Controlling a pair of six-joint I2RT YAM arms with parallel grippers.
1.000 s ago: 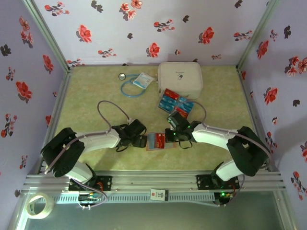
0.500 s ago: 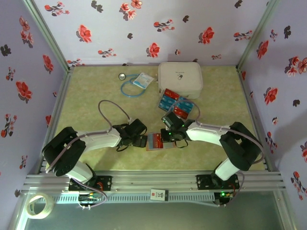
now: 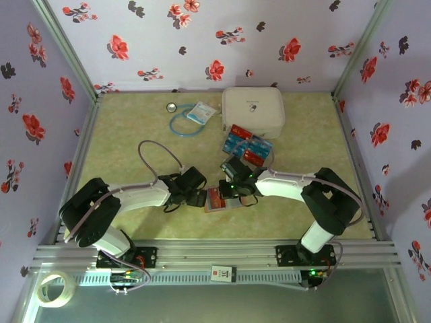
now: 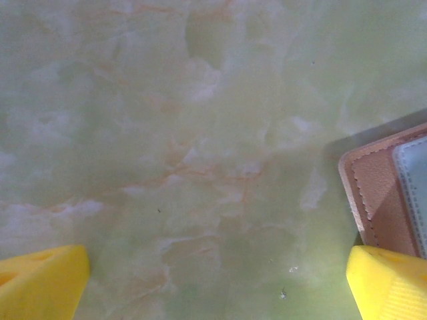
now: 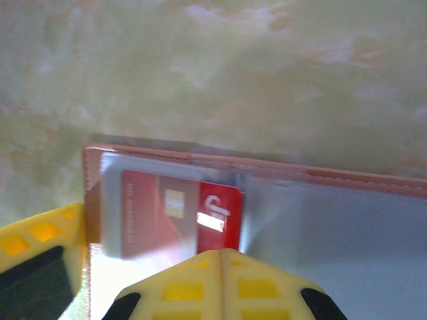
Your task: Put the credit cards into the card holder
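A: Credit cards: we log one small flat red card (image 5: 157, 223) part-way into a clear plastic sleeve of the flat pinkish-brown leather-like card holder (image 5: 320, 179). The holder lies open on the green marbled table (image 3: 135, 134) between the two arms. The other red and blue cards (image 3: 246, 144) sit in a loose heap beyond it, beside the white rounded zip case (image 3: 252, 111).

B: Grippers?

A: The right gripper (image 5: 222, 260) has its jaws pressed together, tips at the card's exposed edge; we cannot tell pinch from push. The left gripper (image 4: 213, 287) stands wide, one finger at the holder's corner, gripping nothing.

B: Risk, as we judge it: only one left finger braces the holder, so a push may twist it rather than seat the card. The card could also snag at the sleeve mouth and buckle.
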